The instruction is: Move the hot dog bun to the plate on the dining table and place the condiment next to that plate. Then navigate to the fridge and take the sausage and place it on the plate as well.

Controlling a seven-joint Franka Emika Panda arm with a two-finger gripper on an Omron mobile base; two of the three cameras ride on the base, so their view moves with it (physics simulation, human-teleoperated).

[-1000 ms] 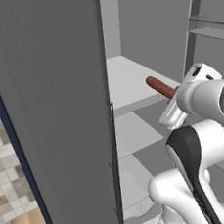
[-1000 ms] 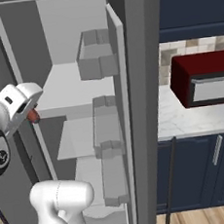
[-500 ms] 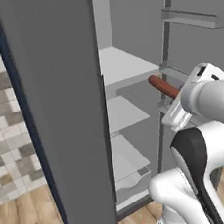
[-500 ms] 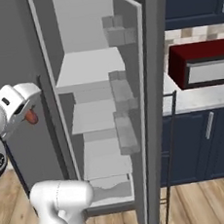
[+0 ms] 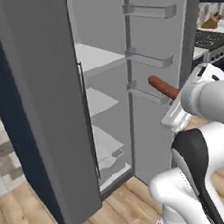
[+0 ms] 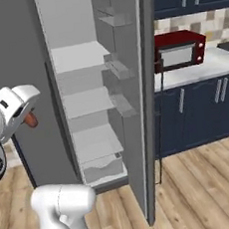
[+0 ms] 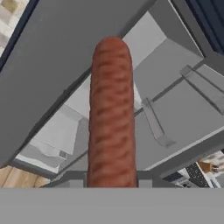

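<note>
Since a second ago my base has backed off and swung, so both base views take in much more of the fridge [image 5: 59,105] and the wooden floor [image 6: 203,177]; the sausage [image 7: 110,118] sits in the gripper [image 5: 174,97] exactly as it did before.

Nearest to me, my gripper is closed on one end of the sausage, and the rest of it sticks straight out ahead of the hand. From the left base camera the sausage [image 5: 163,87] points up and to the left, in mid-air in front of the open fridge and well clear of the shelves. From the right base camera I can just see its reddish tip [image 6: 31,119] poking out beside the white wrist.

Beyond that stands the fridge with its door [image 6: 135,99] swung wide, pale shelves [image 6: 78,57] inside and racks on the door's inner face.

Farther right, a red microwave [image 6: 180,49] sits on a light counter [image 6: 202,69] over dark blue cabinets [image 6: 201,112].
</note>
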